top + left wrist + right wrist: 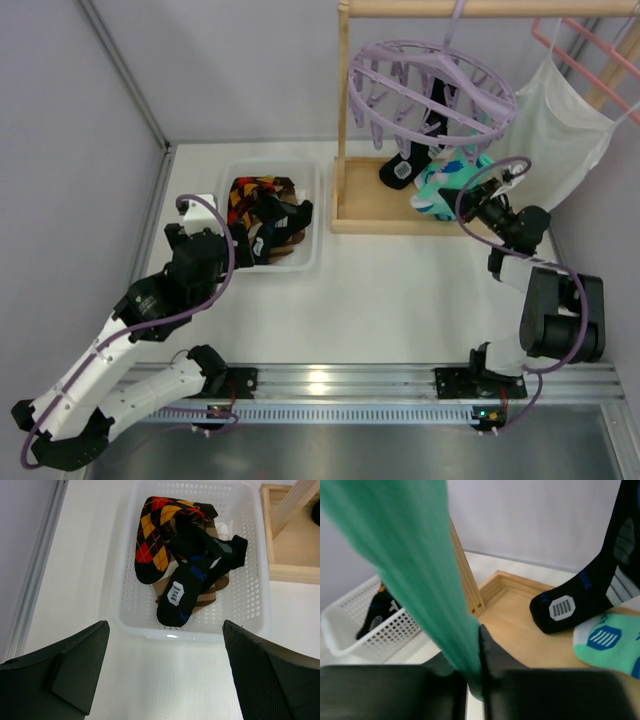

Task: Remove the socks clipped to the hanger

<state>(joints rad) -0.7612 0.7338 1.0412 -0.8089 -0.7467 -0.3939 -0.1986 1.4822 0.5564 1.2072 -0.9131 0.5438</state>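
Note:
The lavender ring hanger (432, 90) hangs from the wooden rack's top bar. A black sock (408, 165) and mint-teal socks (446, 185) still hang from its pegs. My right gripper (478, 205) is shut on a mint-teal sock (415, 575), which stretches up out of the right wrist view. The black sock (585, 587) and another mint sock (610, 642) hang behind it. My left gripper (165, 672) is open and empty over the table, just in front of the white basket (252, 610) that holds an argyle sock (155, 535) and a black sock (187, 587).
The wooden rack's base tray (360, 205) and upright post (343, 100) stand to the right of the basket (310, 240). A white mesh bag (555, 135) on a pink wire hanger (590, 60) hangs at the right. Grey walls close in the left and back.

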